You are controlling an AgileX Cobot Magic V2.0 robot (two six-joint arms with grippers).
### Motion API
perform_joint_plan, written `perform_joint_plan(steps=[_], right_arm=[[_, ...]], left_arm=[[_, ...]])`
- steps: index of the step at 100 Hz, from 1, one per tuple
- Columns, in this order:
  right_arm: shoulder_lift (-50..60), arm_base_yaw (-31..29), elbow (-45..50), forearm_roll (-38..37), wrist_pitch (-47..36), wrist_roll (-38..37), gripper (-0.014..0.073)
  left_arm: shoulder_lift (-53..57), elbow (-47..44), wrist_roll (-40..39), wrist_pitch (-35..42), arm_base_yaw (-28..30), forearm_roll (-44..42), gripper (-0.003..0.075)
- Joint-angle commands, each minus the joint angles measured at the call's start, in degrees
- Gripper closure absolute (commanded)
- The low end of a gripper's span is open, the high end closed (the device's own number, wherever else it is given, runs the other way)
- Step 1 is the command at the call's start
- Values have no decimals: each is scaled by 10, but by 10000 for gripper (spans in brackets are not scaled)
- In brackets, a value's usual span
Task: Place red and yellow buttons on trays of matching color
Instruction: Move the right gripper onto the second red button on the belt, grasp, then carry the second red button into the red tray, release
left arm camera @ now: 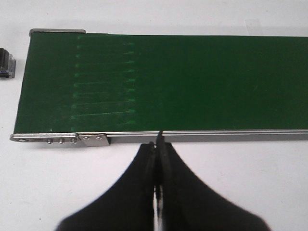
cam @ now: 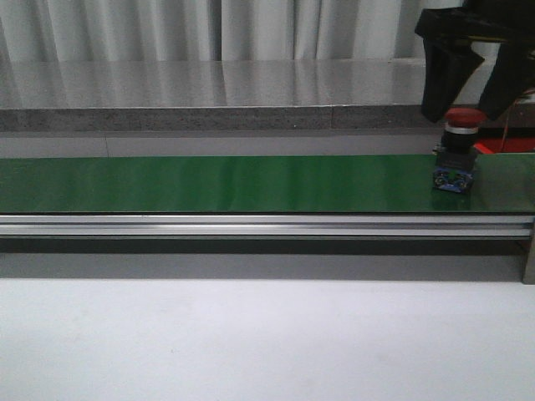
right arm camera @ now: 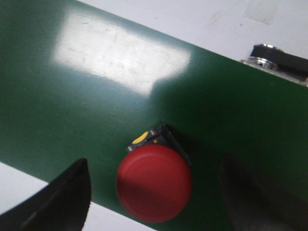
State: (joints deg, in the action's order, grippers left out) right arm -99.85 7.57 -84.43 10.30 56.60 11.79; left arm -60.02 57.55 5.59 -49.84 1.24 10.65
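A red button (cam: 461,118) with a mushroom cap stands upright on its dark base on the green conveyor belt (cam: 217,184), near the right end. My right gripper (cam: 470,96) hangs open just above it, one finger on each side of the cap; the red button (right arm camera: 154,183) sits between the two black fingertips (right arm camera: 72,192) without touching them. A red tray (cam: 506,145) shows partly behind the button. My left gripper (left arm camera: 158,144) is shut and empty, over white table beside the belt's rail. No yellow button or yellow tray is in view.
The belt's aluminium rail (cam: 267,225) runs along the front. A dark object (left arm camera: 7,62) lies off the belt's end in the left wrist view. A grey counter (cam: 209,117) lies behind the belt.
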Motion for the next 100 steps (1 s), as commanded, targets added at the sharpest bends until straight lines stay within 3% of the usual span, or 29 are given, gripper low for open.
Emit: perform_joint_plan(steps=[1, 11, 16, 30, 40, 63, 100], right_arm=[[15, -10, -12, -6, -18, 1, 38], [10, -14, -12, -7, -14, 1, 50], [10, -16, -12, -7, -11, 0, 102], [10, -22, -12, -12, -10, -12, 395], [13, -22, -13, -14, -12, -13, 520], [35, -62, -37, -20, -45, -13, 531], [-14, -187, -185, -21, -29, -12, 531]], left_arm=[[7, 14, 0, 29, -4, 12, 740], [7, 14, 0, 29, -4, 12, 739], [7, 14, 0, 29, -4, 12, 740], [7, 14, 0, 29, -4, 12, 740], [7, 14, 0, 29, -4, 12, 739], [7, 14, 0, 29, -4, 12, 740], [7, 14, 0, 29, -4, 12, 740]])
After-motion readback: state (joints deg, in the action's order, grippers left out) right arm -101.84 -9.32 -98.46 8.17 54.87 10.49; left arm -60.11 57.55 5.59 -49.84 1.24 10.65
